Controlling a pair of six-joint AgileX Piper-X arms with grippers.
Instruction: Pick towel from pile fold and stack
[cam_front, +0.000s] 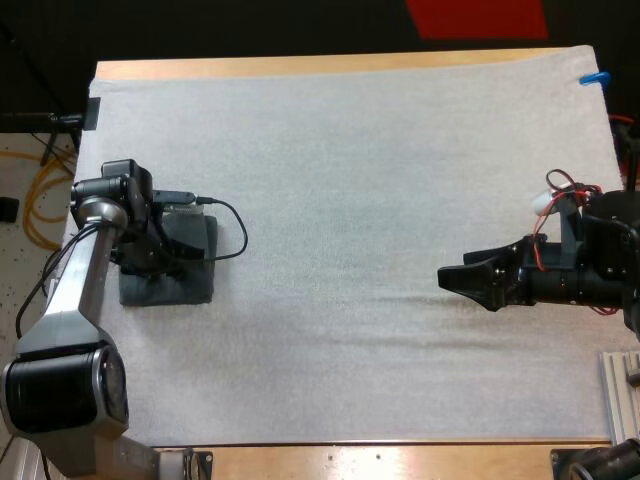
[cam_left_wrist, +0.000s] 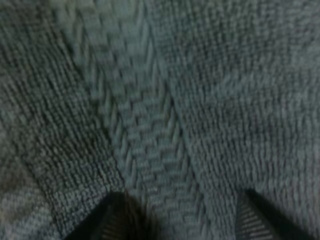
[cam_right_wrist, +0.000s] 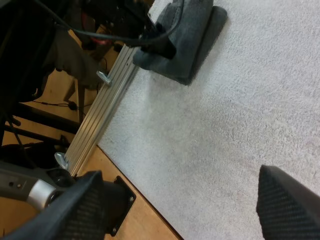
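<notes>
A folded dark grey-green towel stack (cam_front: 190, 285) lies at the left side of the white mat (cam_front: 380, 180). My left gripper (cam_front: 150, 262) is down on top of it. In the left wrist view the towel's weave (cam_left_wrist: 150, 100) is right up against the camera, and a woven hem band runs between the two black fingertips (cam_left_wrist: 107, 222), which stand apart; my left gripper (cam_left_wrist: 182, 225) is open. My right gripper (cam_front: 455, 280) hovers over bare mat at the right, open and empty. From the right wrist view, my right gripper (cam_right_wrist: 185, 200) faces the towel stack (cam_right_wrist: 195, 40) far off, with the left gripper (cam_right_wrist: 155, 45) on it.
An aluminium rail (cam_right_wrist: 107, 107) runs along the mat's edge beside the towel stack. Another rail piece (cam_front: 620, 390) sits at the table's near right corner. Bare mat spreads between the two arms.
</notes>
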